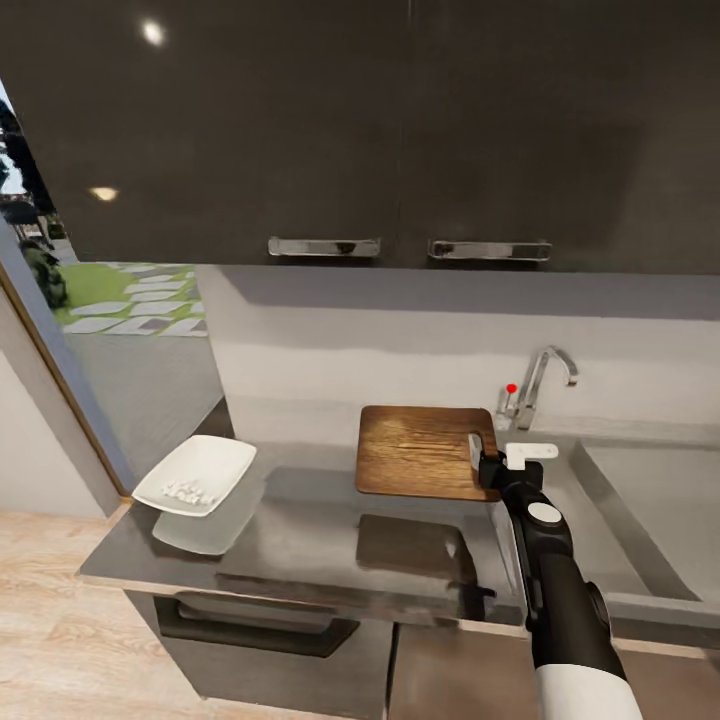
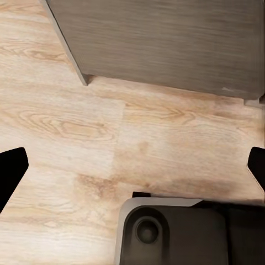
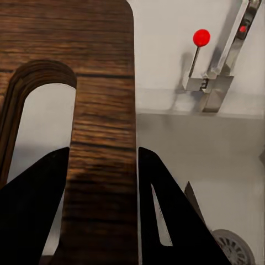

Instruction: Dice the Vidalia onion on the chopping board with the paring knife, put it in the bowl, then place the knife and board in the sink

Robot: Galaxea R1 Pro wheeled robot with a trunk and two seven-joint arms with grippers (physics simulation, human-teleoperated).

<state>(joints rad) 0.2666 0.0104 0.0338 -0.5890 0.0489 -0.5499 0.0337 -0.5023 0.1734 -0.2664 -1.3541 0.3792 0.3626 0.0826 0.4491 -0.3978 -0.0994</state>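
Gripping the chopping board (image 3: pixel 102 138) by the strip beside its handle slot, the right gripper (image 1: pixel 497 462) is clamped on its sink-side edge. It is already off the surface (image 1: pixel 300 540); carry it toward the sink (image 1: pixel 640 520) and lower slowly onto the knife (image 3: pixel 160 221) beneath. The left gripper (image 2: pixel 132 171) hangs spread over floor (image 2: pixel 66 127).

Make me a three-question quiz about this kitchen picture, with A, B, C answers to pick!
1. Where is the chopping board?
A. on the floor
B. above the countertop beside the sink
C. in the bowl

2. What colour is the knob by the tap?
A. red
B. blue
C. yellow

3. What is the right gripper doing?
A. hanging open over the floor
B. holding the bowl
C. clamping the board's handle strip

Answers: 1 B, the board is held above the grey top left of the basin. 2 A, it shows bright red. 3 C, its fingers sit either side of the strip by the slot.
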